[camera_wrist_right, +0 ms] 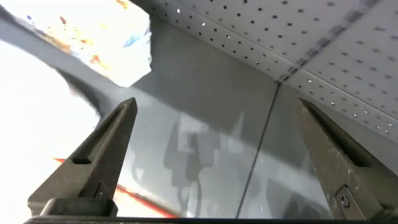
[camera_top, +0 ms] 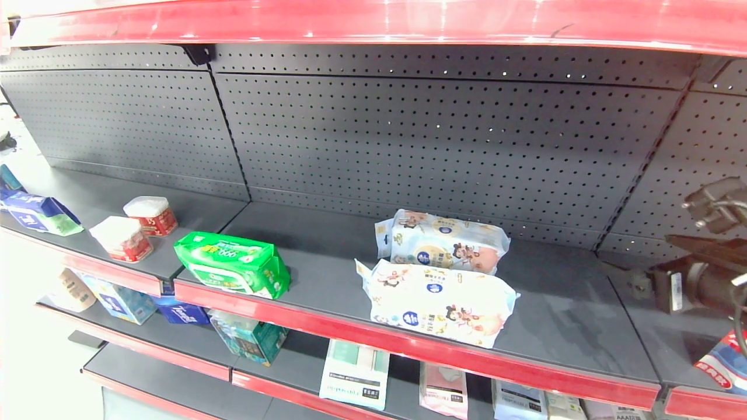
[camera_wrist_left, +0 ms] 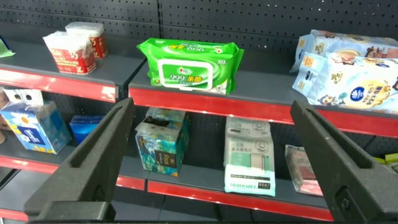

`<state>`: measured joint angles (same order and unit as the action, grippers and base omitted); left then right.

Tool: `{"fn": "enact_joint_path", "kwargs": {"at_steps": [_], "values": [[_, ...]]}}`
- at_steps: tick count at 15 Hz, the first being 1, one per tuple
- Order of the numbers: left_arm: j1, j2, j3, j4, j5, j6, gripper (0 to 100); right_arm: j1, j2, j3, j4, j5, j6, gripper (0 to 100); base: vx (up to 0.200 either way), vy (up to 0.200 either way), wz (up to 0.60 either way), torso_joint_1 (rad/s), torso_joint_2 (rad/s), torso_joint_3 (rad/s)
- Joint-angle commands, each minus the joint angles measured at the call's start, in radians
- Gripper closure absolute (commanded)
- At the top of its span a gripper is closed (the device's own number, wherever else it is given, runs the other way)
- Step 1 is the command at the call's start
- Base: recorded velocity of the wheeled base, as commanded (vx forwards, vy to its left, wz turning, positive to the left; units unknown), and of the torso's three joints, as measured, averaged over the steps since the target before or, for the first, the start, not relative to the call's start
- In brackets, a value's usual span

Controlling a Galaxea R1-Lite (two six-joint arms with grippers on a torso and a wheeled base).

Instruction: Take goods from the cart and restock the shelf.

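Note:
On the middle shelf board lie a green wipes pack and two pale packs with cartoon prints, one in front and one behind. My left gripper is open and holds nothing. It hangs in front of the shelf, facing the green wipes pack, with the pale packs off to one side. My right gripper is open over bare grey shelf board, with a pale pack's corner near one finger. The right arm shows at the shelf's right end.
Two small red-and-white packs and blue packs lie on the left board. A red, white and blue pack sits under the right arm. Lower shelves hold boxes and bags. A red-edged shelf overhangs, with pegboard behind.

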<state>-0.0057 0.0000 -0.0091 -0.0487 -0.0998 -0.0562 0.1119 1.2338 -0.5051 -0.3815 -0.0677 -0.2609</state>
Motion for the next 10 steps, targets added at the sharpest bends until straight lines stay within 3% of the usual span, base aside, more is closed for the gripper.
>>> {"fn": "enact_joint_path", "kwargs": {"at_steps": [1,5,10], "values": [[0.001,0.000,0.000,0.000,0.000,-0.001,0,0.028,-0.321,0.181,0.007,0.043,-0.012,0,0.000,0.000,0.00,0.000,0.00,0.000],[0.000,0.000,0.000,0.000,0.000,-0.001,0,-0.003,-0.600,0.261,0.033,0.037,-0.014,0,0.000,0.000,0.00,0.000,0.00,0.000],[0.000,0.000,0.000,0.000,0.000,-0.001,0,-0.101,-0.949,0.341,0.326,0.034,0.029,0,0.000,0.000,0.00,0.000,0.00,0.000]]}}
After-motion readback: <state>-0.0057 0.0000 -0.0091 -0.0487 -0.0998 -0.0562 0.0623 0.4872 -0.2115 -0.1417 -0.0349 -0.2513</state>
